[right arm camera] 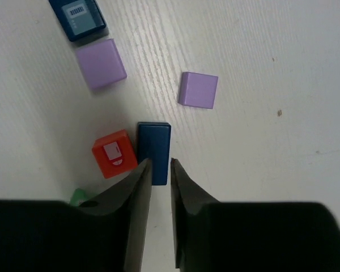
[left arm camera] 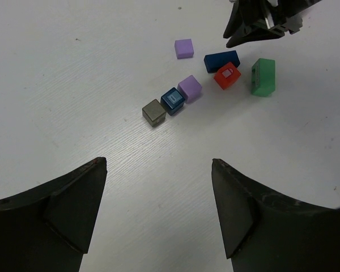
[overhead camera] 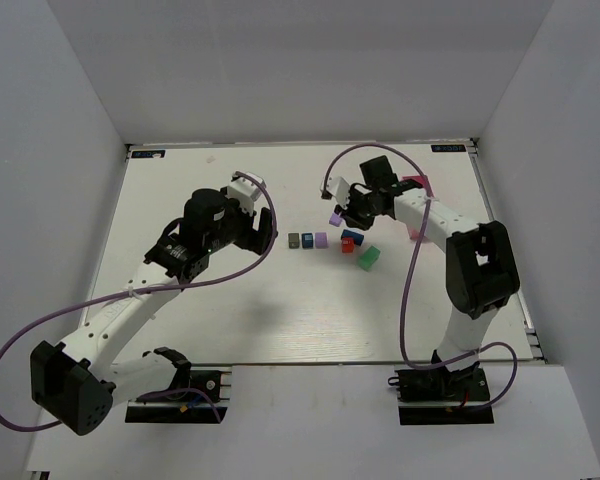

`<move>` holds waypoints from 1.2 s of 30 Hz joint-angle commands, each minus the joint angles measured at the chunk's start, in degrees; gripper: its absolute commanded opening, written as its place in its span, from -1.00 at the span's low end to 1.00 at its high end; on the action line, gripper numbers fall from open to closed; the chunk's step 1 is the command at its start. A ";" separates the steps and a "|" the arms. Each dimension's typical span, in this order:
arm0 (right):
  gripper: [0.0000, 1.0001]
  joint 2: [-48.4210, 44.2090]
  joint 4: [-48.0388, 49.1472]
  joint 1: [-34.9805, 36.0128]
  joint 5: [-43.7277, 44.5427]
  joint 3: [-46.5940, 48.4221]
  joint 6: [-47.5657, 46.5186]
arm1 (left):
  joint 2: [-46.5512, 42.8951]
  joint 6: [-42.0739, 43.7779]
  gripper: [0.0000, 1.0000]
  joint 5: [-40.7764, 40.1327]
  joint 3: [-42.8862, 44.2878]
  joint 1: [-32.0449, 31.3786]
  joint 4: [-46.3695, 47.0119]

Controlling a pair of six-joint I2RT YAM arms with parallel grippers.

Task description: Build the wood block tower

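Note:
The blocks lie loose on the white table. In the top view a dark grey block (overhead camera: pixel 294 241), a blue block (overhead camera: pixel 307 241) and a purple block (overhead camera: pixel 321 240) form a row. A second purple block (overhead camera: pixel 335 218), a dark blue slab (overhead camera: pixel 352 237), a red block (overhead camera: pixel 348 246) and a green block (overhead camera: pixel 369 259) lie to their right. My right gripper (right arm camera: pixel 158 161) hovers over the dark blue slab (right arm camera: pixel 153 144), beside the red block (right arm camera: pixel 114 153), its jaws nearly together and holding nothing. My left gripper (left arm camera: pixel 158 161) is open and empty, short of the grey block (left arm camera: pixel 153 111).
A pink tray (overhead camera: pixel 417 185) lies at the back right behind the right arm. White walls enclose the table on three sides. The right gripper's tip also shows in the left wrist view (left arm camera: pixel 255 28), above the dark blue slab (left arm camera: pixel 221 60) and green block (left arm camera: pixel 263 76).

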 commanded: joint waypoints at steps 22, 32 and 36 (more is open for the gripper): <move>0.39 17.10 -4.54 0.09 2.58 21.48 5.71 | -1.39 -0.30 0.74 -1.20 -0.82 0.22 1.23; 0.39 20.88 -6.91 0.36 2.75 23.77 4.22 | -1.39 -0.30 0.74 -0.06 -0.82 0.22 1.23; 0.41 21.41 -6.92 0.62 3.01 23.95 4.22 | -1.39 -0.30 0.74 -0.06 -0.82 0.22 1.23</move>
